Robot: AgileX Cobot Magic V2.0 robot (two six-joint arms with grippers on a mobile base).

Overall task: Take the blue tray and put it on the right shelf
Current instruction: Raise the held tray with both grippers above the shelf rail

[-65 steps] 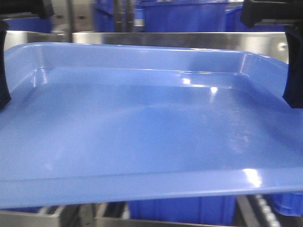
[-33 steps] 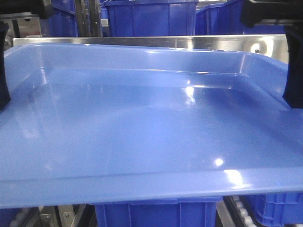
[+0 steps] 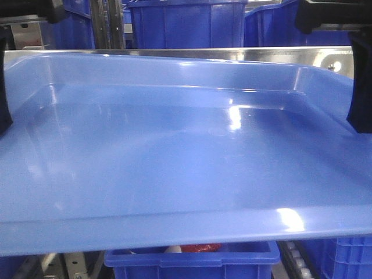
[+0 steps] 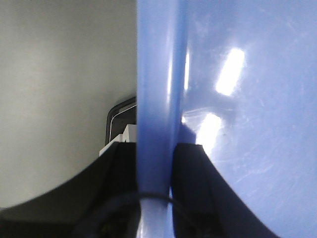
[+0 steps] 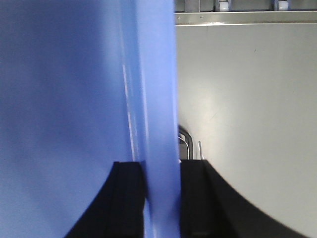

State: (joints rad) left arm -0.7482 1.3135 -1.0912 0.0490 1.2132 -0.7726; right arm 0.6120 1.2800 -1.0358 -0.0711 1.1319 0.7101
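Front-facing exterior view: the blue tray [image 3: 174, 157] spans the whole space between the left gripper [image 3: 4, 87] and the right gripper [image 3: 361, 81], one side rim at each. The right shelf [image 3: 279, 54] shows its steel lip just beyond the tray's far rim. Left wrist view: the left gripper's black fingers [image 4: 193, 188] pinch the tray's rim between them. Right wrist view: the right gripper's fingers [image 5: 126, 198] clamp the opposite rim in the same way.
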